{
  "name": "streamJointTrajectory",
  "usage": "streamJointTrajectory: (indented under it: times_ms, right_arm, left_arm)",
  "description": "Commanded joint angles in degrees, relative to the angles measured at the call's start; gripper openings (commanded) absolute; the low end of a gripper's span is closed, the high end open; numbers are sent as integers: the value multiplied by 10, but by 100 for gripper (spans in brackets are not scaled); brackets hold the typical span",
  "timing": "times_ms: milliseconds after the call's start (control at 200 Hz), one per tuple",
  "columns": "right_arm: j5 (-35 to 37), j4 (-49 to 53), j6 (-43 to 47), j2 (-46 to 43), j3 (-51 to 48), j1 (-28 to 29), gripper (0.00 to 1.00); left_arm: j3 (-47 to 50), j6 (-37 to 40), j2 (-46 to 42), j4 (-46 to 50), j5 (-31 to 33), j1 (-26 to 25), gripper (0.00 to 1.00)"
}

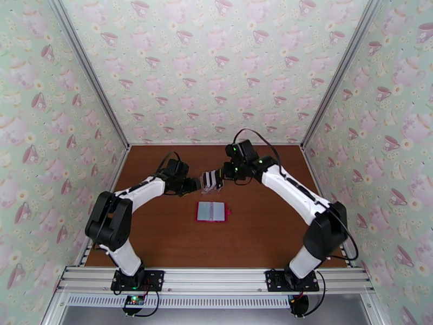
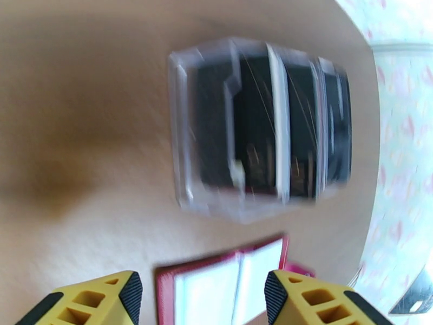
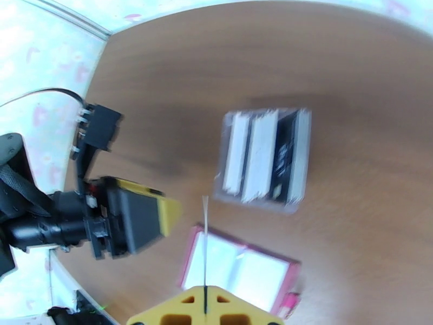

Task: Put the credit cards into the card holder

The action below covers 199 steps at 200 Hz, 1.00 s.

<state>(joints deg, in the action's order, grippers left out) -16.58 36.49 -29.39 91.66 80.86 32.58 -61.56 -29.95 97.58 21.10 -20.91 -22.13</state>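
The card holder (image 1: 211, 211) lies open on the brown table, red-edged with pale inner pockets, and appears too in the left wrist view (image 2: 216, 283) and the right wrist view (image 3: 243, 272). Behind it, a clear rack (image 1: 211, 180) holds black and white credit cards (image 2: 260, 131) on edge. My right gripper (image 3: 205, 305) is shut on one thin credit card (image 3: 205, 234), seen edge-on above the card holder. In the top view the right gripper (image 1: 223, 173) is beside the rack's right end. My left gripper (image 2: 200, 293) is open and empty, left of the rack (image 1: 192, 186).
Patterned walls and metal frame posts (image 1: 86, 71) enclose the table on three sides. Bare brown tabletop (image 1: 260, 239) stretches in front of the card holder toward the arm bases. The left gripper's yellow finger (image 3: 162, 215) is close to the held card.
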Motion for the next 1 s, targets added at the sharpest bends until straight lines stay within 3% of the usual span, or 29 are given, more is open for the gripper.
streamJointTrajectory:
  times_ms: [0,356,656,992]
  right_arm:
    - [-66,-145,-81,-58,-108,4,0]
    - [-78,-440,-217,-134,-392,38,0]
    - [-86,-618,-275,-55,-472,54,0]
    - [-81,-691,-271,-5,-495,53,0]
  left_arm:
    - [54,13,-30,-36,21,-18,66]
    - [175,8,-51,-106,37,-45,66]
    - [178,18,-28,-114,52,-50,66]
    - [167,19,-17,-114,44,-58,61]
